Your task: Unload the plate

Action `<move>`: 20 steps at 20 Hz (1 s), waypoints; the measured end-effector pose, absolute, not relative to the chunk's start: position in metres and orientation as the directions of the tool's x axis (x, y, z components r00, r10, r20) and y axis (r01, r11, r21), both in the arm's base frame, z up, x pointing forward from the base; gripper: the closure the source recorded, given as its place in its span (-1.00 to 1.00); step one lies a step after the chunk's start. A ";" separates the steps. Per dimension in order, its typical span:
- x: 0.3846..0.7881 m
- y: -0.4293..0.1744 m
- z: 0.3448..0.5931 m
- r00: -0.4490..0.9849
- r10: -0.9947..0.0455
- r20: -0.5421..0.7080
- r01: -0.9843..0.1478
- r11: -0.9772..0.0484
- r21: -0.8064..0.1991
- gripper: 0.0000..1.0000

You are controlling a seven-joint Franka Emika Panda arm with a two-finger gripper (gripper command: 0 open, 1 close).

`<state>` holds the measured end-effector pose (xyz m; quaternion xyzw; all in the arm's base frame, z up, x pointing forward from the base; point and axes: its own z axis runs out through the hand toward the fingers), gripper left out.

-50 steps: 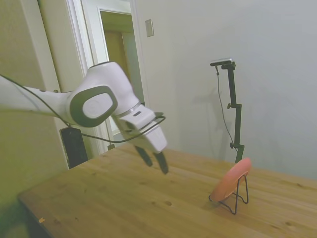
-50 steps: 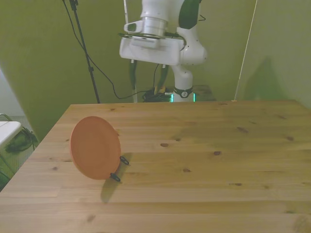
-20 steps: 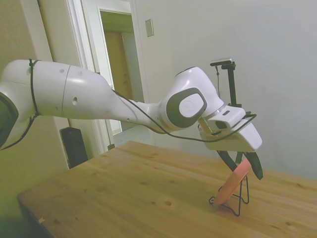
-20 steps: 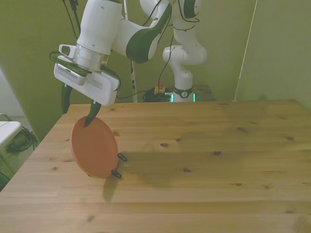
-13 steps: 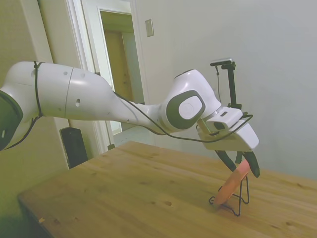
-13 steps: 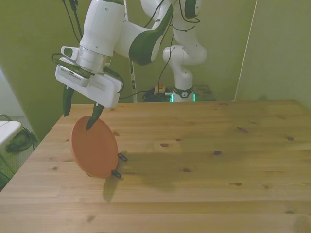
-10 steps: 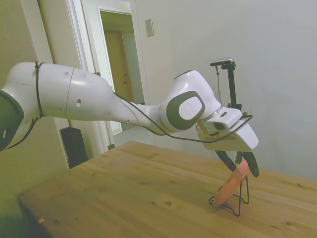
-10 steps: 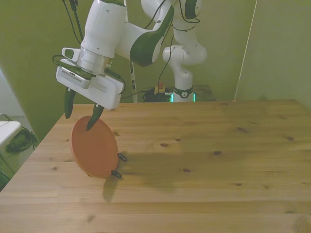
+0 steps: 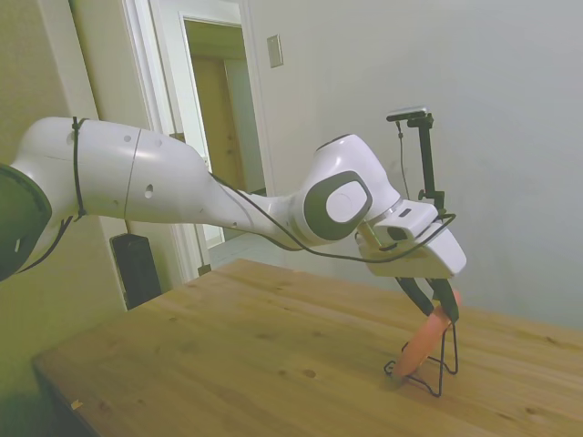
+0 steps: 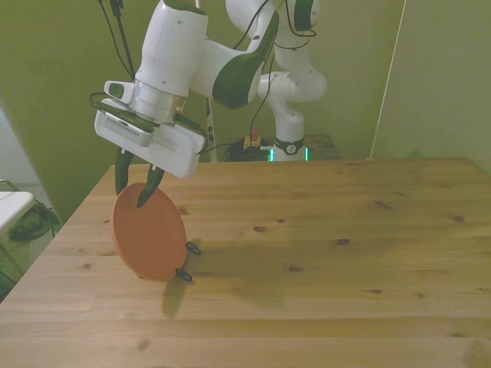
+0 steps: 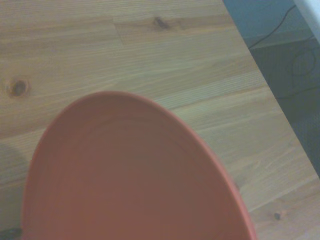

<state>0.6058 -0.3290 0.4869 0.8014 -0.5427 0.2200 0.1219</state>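
You have the jaws [image 10: 136, 188] over the top rim of the salmon plate [image 10: 149, 234], which leans nearly upright in a thin black wire stand [image 9: 435, 362] near the bench [image 10: 322, 261] edge at the front view's left. The jaws look narrowed around the rim, one finger before the plate's face and one behind it, but I cannot tell whether they have closed on it or only bracket it. The wrist view shows the plate's [image 11: 125, 175] upper rim curving across the frame with bare wood beyond. In my judgement the step in hand is securing the grip, so make sure the rim sits well between the fingers before you squeeze; a shallow pinch on smooth plastic may slip. When you lift, draw the plate up along its own lean rather than sideways, since the light stand could tip or drag with it. Then lay the plate flat on open wood, well away from the edge.
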 end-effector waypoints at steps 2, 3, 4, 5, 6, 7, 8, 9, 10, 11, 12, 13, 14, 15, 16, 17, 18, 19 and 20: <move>0.606 -0.329 0.487 0.314 -0.816 0.486 -0.923 -0.381 -0.044 1.00; 0.606 -0.329 0.488 0.313 -0.816 0.486 -0.924 -0.381 -0.045 1.00; 0.606 -0.330 0.489 0.312 -0.816 0.487 -0.924 -0.380 -0.045 1.00; 0.605 -0.330 0.490 0.311 -0.816 0.488 -0.924 -0.380 -0.046 1.00; 0.605 -0.331 0.490 0.309 -0.816 0.489 -0.924 -0.379 -0.047 1.00; 0.604 -0.331 0.491 0.308 -0.816 0.490 -0.924 -0.378 -0.048 1.00; 0.604 -0.331 0.492 0.308 -0.815 0.490 -0.924 -0.378 -0.049 1.00; 0.604 -0.331 0.493 0.307 -0.815 0.491 -0.924 -0.378 -0.050 1.00; 0.604 -0.331 0.493 0.307 -0.815 0.491 -0.924 -0.379 -0.050 1.00; 0.604 -0.330 0.494 0.307 -0.815 0.492 -0.924 -0.379 -0.051 1.00; 0.605 -0.330 0.494 0.308 -0.814 0.493 -0.923 -0.380 -0.052 1.00; 0.606 -0.329 0.496 0.308 -0.813 0.495 -0.923 -0.382 -0.054 1.00; 0.607 -0.327 0.500 0.307 -0.811 0.498 -0.921 -0.385 -0.058 1.00; 0.608 -0.325 0.504 0.307 -0.809 0.502 -0.920 -0.388 -0.061 1.00; 0.609 -0.322 0.509 0.308 -0.806 0.505 -0.918 -0.392 -0.065 1.00; 0.611 -0.318 0.516 0.309 -0.803 0.509 -0.915 -0.397 -0.071 1.00; 0.612 -0.312 0.524 0.311 -0.800 0.513 -0.911 -0.405 -0.079 1.00; 0.614 -0.301 0.536 0.317 -0.797 0.515 -0.904 -0.418 -0.090 1.00; 0.616 -0.285 0.549 0.325 -0.795 0.512 -0.894 -0.435 -0.110 1.00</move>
